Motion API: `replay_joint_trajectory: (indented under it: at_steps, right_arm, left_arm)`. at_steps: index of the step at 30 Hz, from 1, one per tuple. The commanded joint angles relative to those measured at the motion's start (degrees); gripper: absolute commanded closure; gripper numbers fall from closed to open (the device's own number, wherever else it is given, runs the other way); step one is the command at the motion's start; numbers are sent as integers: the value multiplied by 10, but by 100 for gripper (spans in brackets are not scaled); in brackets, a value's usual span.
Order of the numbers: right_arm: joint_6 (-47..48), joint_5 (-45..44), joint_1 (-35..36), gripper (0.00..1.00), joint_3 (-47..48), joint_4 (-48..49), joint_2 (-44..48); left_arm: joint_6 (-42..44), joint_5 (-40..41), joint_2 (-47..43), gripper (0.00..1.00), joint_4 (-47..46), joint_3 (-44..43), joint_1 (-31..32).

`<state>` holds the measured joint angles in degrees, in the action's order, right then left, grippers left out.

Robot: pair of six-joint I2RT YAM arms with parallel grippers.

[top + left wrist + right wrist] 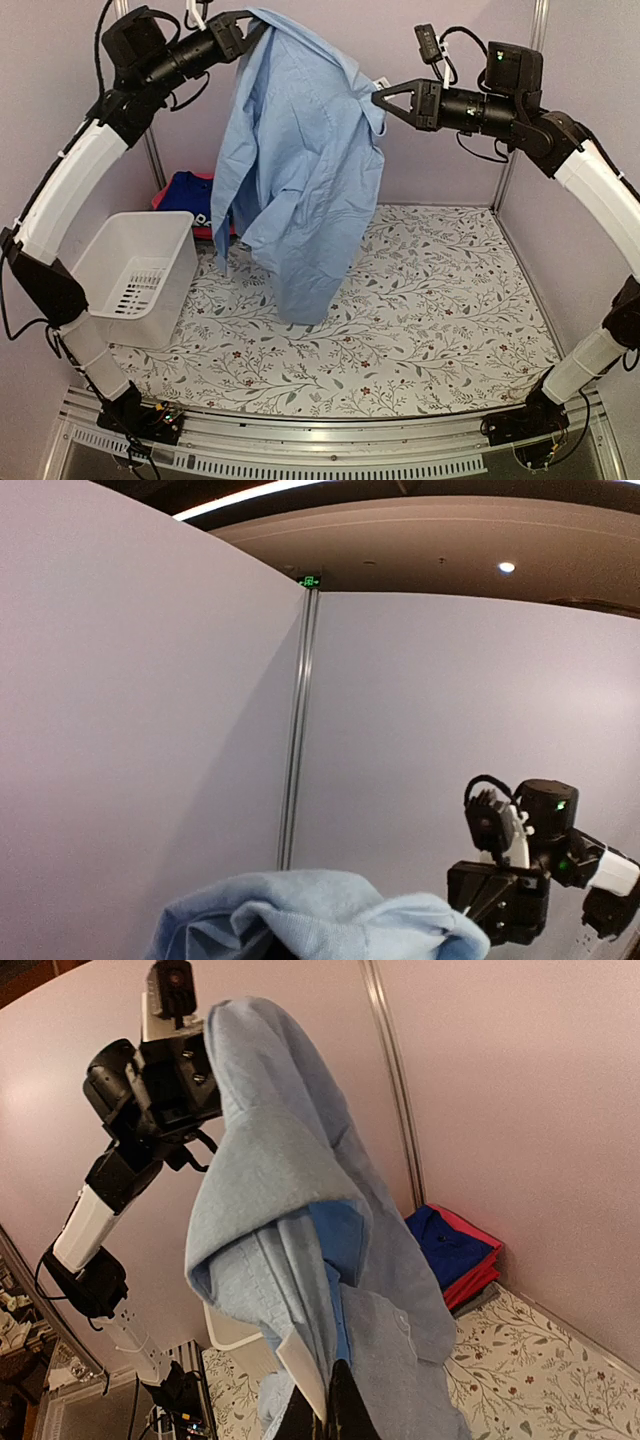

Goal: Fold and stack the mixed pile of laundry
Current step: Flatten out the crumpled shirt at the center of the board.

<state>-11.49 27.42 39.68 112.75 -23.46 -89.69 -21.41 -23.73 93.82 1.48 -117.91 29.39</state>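
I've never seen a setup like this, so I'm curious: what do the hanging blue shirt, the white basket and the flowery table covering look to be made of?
The shirt looks like thin woven cloth, matte: it drapes in soft folds. The basket looks like rigid plastic, slightly glossy, with moulded slots. The table covering seems a printed sheet lying flat; cloth or vinyl, I cannot tell.

Pale lilac walls [440, 180] — floral-print tabletop [450, 320]
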Motion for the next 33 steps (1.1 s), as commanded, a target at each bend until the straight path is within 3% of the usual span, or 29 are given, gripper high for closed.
replay_joint_trajectory:
  at_steps: [1, 3, 4, 6, 8, 10, 14, 15, 16, 18, 19, 20, 24, 28, 33]
  right_arm:
    - [-129, -7, -140, 100, -229, 52, 123]
    - [-168, -26, -197, 100, -328, 56, 178]
    - [-179, -32, -220, 100, -370, 46, 205]
    - [-192, -51, -250, 100, -440, 20, 230]
    - [-183, -84, -255, 100, -495, -17, 248]
    - [-175, -105, -256, 100, -538, -67, 247]
    - [-180, -149, -259, 100, -609, -156, 248]
    - [-184, -162, -261, 100, -621, -170, 249]
    - [-186, -172, -262, 91, -631, -182, 251]
    - [-188, -192, -266, 45, -635, -205, 247]
    - [-190, -205, -268, 31, -629, -215, 245]
    - [-189, -218, -270, 24, -620, -221, 241]
    - [-165, -248, -276, 11, -557, -224, 231]
    - [-138, -253, -278, 4, -502, -229, 198]
    - [-83, -135, -278, 4, -490, -179, 164]
  left_arm:
    - [19, 35, 181, 100, 95, -154, 35]
    - [3, 26, 262, 100, 101, -211, 35]
    - [-7, 34, 305, 95, 115, -244, 35]
    - [-26, 21, 373, 63, 139, -298, 32]
    - [-50, 2, 396, 41, 164, -301, 23]
    - [-54, 13, 370, 23, 181, -237, 17]
    - [-4, 58, 252, 5, 183, -19, 15]
    - [2, 61, 230, 4, 190, 26, 12]
    - [6, 64, 209, 2, 201, 69, 8]
    - [13, 61, 178, 1, 226, 155, -2]
    - [17, 52, 165, 1, 237, 189, -7]
    - [24, 43, 153, 1, 245, 218, -14]
    - [66, 42, 109, 2, 292, 308, -8]
    - [68, 60, 86, 9, 351, 356, 8]
    - [-37, 113, 62, 18, 383, 429, 20]
